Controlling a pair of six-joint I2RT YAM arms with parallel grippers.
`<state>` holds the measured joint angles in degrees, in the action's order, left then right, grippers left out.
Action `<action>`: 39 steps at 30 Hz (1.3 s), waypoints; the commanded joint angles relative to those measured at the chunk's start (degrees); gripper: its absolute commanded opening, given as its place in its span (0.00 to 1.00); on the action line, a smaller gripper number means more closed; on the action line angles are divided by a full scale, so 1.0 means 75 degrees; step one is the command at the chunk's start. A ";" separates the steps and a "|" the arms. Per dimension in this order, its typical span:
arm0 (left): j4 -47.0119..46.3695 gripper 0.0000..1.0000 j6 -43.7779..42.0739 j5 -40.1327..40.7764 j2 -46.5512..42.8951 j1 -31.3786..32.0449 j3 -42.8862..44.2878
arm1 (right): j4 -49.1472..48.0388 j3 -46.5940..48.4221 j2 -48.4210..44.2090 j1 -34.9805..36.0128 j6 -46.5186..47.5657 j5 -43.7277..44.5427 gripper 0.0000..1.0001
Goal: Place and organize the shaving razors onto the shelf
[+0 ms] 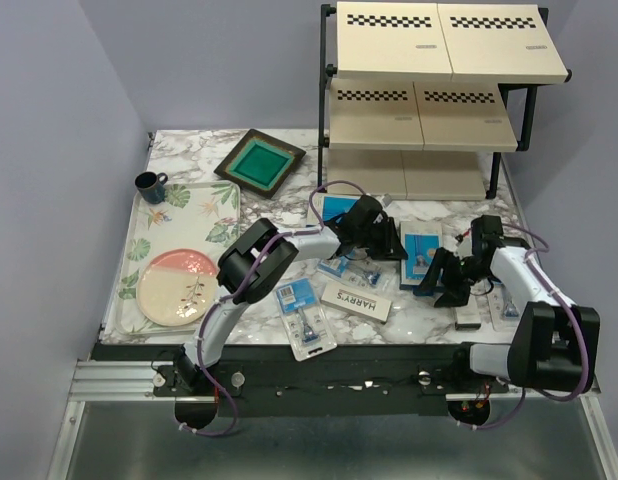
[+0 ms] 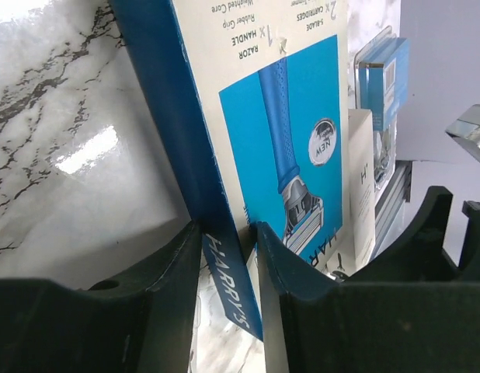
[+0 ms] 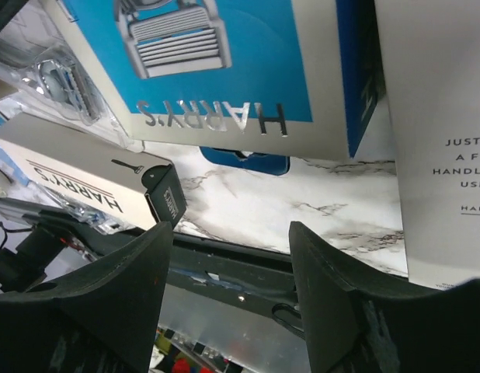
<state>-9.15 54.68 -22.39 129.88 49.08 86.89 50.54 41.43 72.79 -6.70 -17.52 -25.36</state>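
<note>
Marble table [image 1: 189,150], overhead: razor packs lie scattered in front of the shelf [image 1: 439,40], which stands at the far right; I see no pack on its boards.
Left arm, overhead: reaches in among the packs near the shelf's foot.
Left jaws, left wrist: closed narrow on the spine edge of the dark-blue box [image 2: 286,148], which seems raised on edge.
Doing it well: the grip is low on one edge, so I'd lift slowly, watch for pivoting, and set it square on a board.
Writing, left wrist: "HARRY'S", "RAZOR", "1x HANDLE", "Rubber Grip", "Weighted Core", "2x CARTRIDGES", "NEW".
Right jaws, right wrist: wide apart, empty, bare table between.
Writing, right wrist: "HARRY'S" on a blue-faced box [image 3: 209,70] and a long white box [image 3: 77,183]; a white pack [image 3: 442,140] reads "JUST", "USE", cut off.
</note>
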 commanded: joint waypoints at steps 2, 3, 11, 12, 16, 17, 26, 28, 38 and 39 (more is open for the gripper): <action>0.0376 0.33 0.0105 0.0407 0.0178 -0.0099 -0.0101 | -0.0211 -0.0168 0.0371 -0.0068 -0.0195 -0.0368 0.70; 0.0376 0.32 0.0105 0.0419 0.0155 -0.0110 -0.0136 | -0.0328 -0.0203 0.0407 -0.0079 -0.0242 -0.0345 0.69; 0.0353 0.31 0.0186 0.0314 -0.0080 -0.0227 -0.0429 | -0.1254 -0.0379 0.0876 -0.0079 -0.0932 -0.0123 0.63; 0.0329 0.31 0.0210 0.0302 -0.0091 -0.0239 -0.0487 | -0.1313 -0.0379 0.0876 -0.0091 -0.1027 -0.0076 0.62; 0.0073 0.27 0.0315 0.0185 -0.0138 -0.0239 -0.0663 | -0.1898 -0.0473 0.0853 -0.0103 -0.1262 -0.0204 0.54; -0.0056 0.27 0.0315 0.0115 -0.0150 -0.0251 -0.0699 | -0.1992 -0.0485 0.0818 -0.0114 -0.1320 -0.0204 0.54; -0.0808 0.40 0.0409 -0.0342 -0.0173 -0.0274 -0.0980 | -0.2907 -0.0813 0.0782 -0.0161 -0.1216 -0.0684 0.14; -0.0901 0.53 0.0386 -0.0343 -0.0173 -0.0275 -0.1004 | -0.2849 -0.0697 0.0783 -0.0208 -0.1133 -0.0626 0.07; -0.1663 0.98 0.1017 -0.0740 -0.0724 -0.0368 -0.1531 | -0.2860 -0.0520 -0.0190 -0.0384 -0.1260 -0.1398 0.01; -0.1698 0.98 0.1065 -0.0892 -0.0713 -0.0391 -0.1624 | -0.2895 -0.0566 -0.0260 -0.0384 -0.1343 -0.1469 0.01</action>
<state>-21.67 60.64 -25.82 126.04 46.57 77.54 31.55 36.36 74.41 -8.99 -25.71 -31.64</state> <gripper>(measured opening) 0.982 0.014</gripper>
